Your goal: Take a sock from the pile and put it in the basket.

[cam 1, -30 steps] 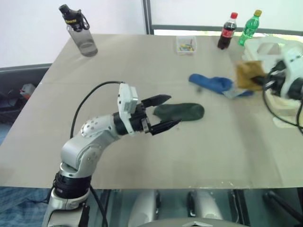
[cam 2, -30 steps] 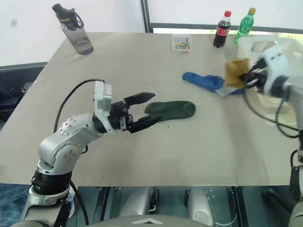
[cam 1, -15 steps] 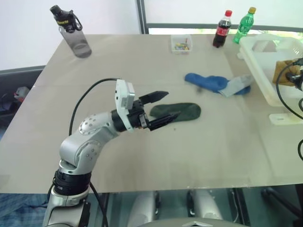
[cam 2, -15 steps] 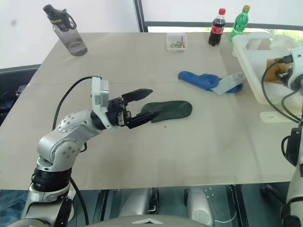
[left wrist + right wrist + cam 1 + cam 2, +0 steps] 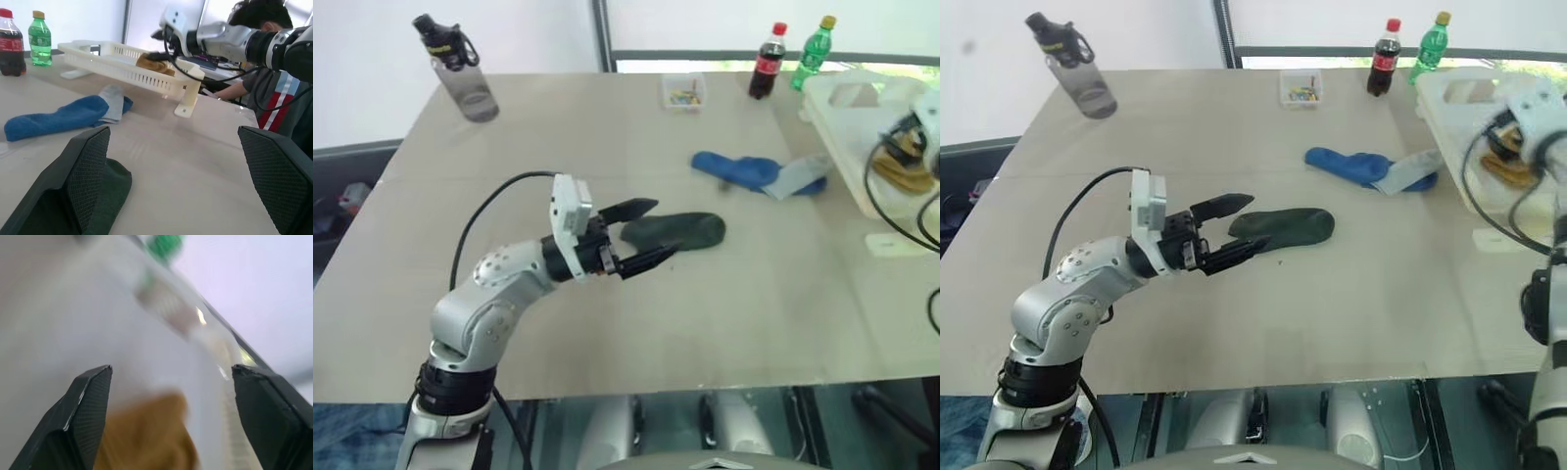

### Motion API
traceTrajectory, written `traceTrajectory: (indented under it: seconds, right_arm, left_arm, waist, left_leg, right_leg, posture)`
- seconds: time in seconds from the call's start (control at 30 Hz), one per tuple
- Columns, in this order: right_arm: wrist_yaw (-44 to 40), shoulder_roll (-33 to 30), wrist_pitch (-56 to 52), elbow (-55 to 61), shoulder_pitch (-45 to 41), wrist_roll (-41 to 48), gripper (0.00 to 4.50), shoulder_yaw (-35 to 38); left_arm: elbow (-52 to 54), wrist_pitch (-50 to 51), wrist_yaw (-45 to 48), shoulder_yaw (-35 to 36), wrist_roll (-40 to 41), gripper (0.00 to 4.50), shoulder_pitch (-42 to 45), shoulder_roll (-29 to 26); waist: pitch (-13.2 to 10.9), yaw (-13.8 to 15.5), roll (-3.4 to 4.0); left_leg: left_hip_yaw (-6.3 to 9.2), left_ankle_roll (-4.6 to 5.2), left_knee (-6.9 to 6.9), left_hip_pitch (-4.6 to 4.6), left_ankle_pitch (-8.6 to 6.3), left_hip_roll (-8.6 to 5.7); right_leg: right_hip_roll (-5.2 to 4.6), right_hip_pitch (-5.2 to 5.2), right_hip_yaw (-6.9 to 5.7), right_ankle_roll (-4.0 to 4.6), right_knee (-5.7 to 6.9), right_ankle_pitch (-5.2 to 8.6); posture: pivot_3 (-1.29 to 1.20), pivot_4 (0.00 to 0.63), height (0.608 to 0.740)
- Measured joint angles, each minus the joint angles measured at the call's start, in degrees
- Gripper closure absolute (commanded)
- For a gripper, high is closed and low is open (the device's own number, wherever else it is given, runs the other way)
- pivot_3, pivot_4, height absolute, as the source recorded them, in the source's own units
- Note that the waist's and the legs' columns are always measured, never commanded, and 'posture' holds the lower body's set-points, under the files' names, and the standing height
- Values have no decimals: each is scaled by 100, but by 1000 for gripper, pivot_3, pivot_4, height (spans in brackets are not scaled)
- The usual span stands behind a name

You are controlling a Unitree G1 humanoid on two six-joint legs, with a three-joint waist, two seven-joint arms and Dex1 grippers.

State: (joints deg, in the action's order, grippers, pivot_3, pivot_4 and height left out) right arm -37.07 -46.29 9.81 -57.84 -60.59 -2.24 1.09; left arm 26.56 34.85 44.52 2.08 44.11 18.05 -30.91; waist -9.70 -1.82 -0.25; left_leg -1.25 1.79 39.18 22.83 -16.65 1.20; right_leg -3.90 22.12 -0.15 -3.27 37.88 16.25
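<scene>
The right gripper (image 5: 166, 416) is spread wide above the sock (image 5: 146, 435), which lies loose in the basket (image 5: 847, 108) at the table's (image 5: 607, 127) three o'clock edge. Soft, light and limp, the sock would best be pinched on a bunched fold. The left gripper (image 5: 644, 235) is spread too, empty, the green sock (image 5: 680, 230) just at its three o'clock. On the table lie three socks, green, blue (image 5: 739, 168) and grey (image 5: 798, 178); beyond stand three bottles and one box.

The bench (image 5: 607, 323) carries a dark green sock (image 5: 677, 230); beyond it a blue sock (image 5: 739, 168), basket (image 5: 842, 117), two bottles (image 5: 764, 61).
</scene>
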Motion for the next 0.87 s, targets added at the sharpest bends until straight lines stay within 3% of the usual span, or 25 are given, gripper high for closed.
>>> traceTrajectory:
  seconds: [0.13, 0.2, 0.33, 0.47, 0.6, 0.7, 0.87]
  right_arm:
    - [-1063, 481, -1285, 2979, 1956, 1416, 486, 182]
    - [-1433, 676, -2210, 4657, 3633, 2193, 486, 138]
    - [-1651, 676, -2870, 5797, 4867, 2705, 486, 151]
    - [-1873, 364, -3129, 6257, 5249, 3199, 486, 766]
    - [-2283, 245, -3060, 6261, 5735, 3459, 486, 1194]
    - [-2696, 170, -2926, 6097, 5820, 3594, 486, 1369]
    - [-3052, 88, -2572, 5832, 5906, 3424, 486, 1390]
  left_arm:
    - [245, 4, -99, 160, 65, 0, -335, -40]
    - [381, -32, -238, 314, 62, 0, -754, -38]
    - [675, -95, -478, 499, 63, 0, -1407, 4]
    - [1015, -455, -564, 730, -77, 0, -2173, 87]
    - [1106, -711, -731, 861, -407, 0, -2983, 147]
    - [1144, -918, -1107, 704, -1229, 0, -3642, 143]
    - [1144, -1268, -1166, 718, -1592, 0, -4091, 192]
  waist:
    - [1, 122, -1]
    - [2, 273, 4]
    - [-6, 253, 15]
    - [-5, 220, 11]
    - [-4, 246, 11]
    - [-3, 228, 12]
    - [-3, 266, 10]
  left_leg:
    - [41, -9, -2, 11, 5, 8]
    - [49, -9, -2, 30, 4, 2]
    - [30, 3, 23, 35, 2, -31]
    - [16, 33, 19, -42, -16, -24]
    - [22, 33, 15, -39, -15, -12]
    - [11, 37, 12, -41, -18, -15]
    - [14, 39, 12, -37, -19, -17]
  right_leg:
    - [-14, -5, -14, 3, 3, 2]
    - [-19, 1, -23, 3, -1, 2]
    - [-31, 7, -11, -30, 2, -19]
    - [-27, -51, 3, -31, 0, -21]
    - [-21, -47, 18, -27, 2, -20]
    - [-12, -46, 28, -27, -2, -20]
    - [-16, -45, 21, -26, -5, -19]
  posture:
    - [0, 150, 740]
    - [0, 150, 740]
    - [0, 150, 740]
    - [0, 150, 740]
    - [0, 150, 740]
    - [0, 150, 740]
    - [0, 150, 740]
